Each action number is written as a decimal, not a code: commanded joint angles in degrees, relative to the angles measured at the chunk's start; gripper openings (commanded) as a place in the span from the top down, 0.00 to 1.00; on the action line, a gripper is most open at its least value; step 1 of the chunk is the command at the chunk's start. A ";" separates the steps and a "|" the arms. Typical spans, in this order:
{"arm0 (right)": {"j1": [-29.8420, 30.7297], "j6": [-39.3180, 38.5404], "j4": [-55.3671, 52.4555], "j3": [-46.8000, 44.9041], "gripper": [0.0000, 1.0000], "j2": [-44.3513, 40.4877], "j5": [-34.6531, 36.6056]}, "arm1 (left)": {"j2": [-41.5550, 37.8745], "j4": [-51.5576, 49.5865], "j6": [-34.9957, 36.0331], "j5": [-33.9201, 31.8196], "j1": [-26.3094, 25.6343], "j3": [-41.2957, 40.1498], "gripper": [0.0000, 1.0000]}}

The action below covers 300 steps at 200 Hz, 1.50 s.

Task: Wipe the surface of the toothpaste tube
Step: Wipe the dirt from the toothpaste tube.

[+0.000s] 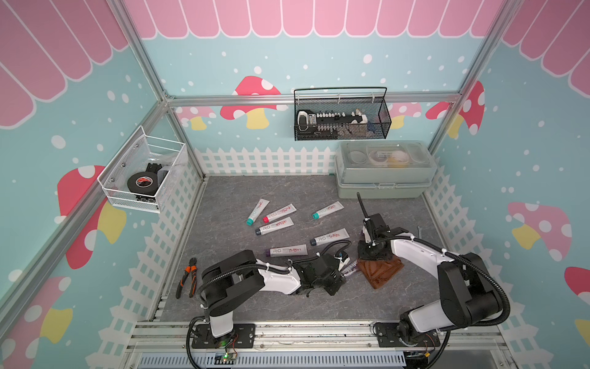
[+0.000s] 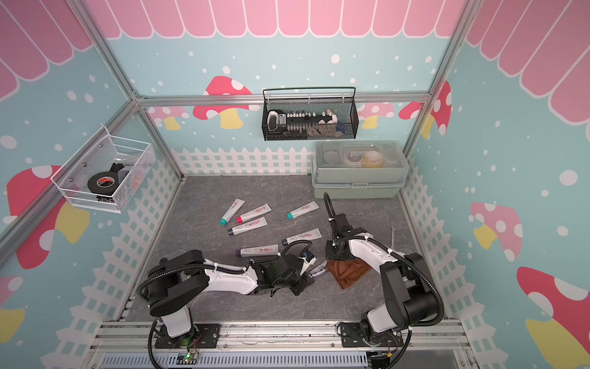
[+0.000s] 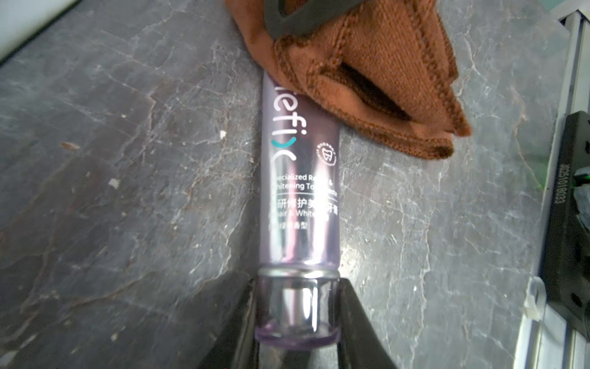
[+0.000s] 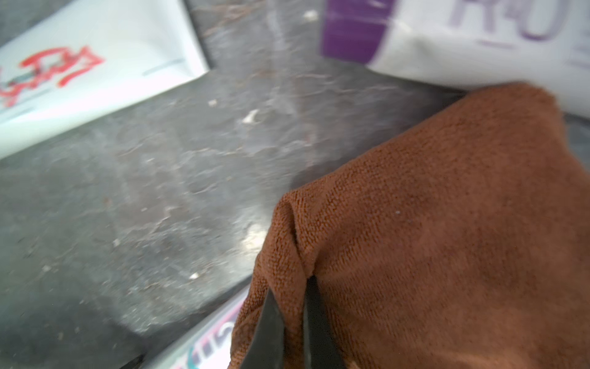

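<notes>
- Grey stone-look table [image 1: 255, 191]: carries everything listed; seven white tubes [image 1: 289, 250] lie loose further back.
- Left gripper [image 3: 298, 287]: fingers drawn narrow onto the cap.
- Right gripper [image 4: 290, 287]: fingers pinched tight on a fold of cloth.
- Brown cloth [image 3: 383, 64]: soft and bunched, its edge draped over the tube's tail end.
- Toothpaste tube [image 3: 300, 191]: lilac and glossy, flat on the table between the two grippers. Likely light, slippery and soft-walled.
- Cap [image 3: 297, 306]: clear and rigid-looking, the soundest place to hold.
</notes>
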 commanded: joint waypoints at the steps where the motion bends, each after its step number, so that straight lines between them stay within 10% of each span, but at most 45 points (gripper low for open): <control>1: -2.87 -1.03 -5.17 -2.63 1.00 -0.28 4.52 | -0.86 -3.70 -0.39 -1.76 0.84 -2.02 0.74; 64: 0.85 -0.93 -8.81 -0.09 1.00 -9.16 -4.51 | 0.14 -4.34 -0.30 -1.49 0.93 -0.99 0.74; 136: 10.37 1.57 -3.17 -0.79 1.00 -0.84 -3.52 | 0.65 -5.15 -0.30 -1.41 0.95 -0.25 0.74; 177: 6.69 0.63 -4.51 -1.16 1.00 3.76 6.48 | 0.28 -4.78 -0.39 -1.55 0.93 -0.69 0.74; 300: -4.42 1.33 -4.24 -4.52 1.00 -5.17 5.74 | -1.12 -7.54 -0.44 -3.97 3.33 0.98 0.74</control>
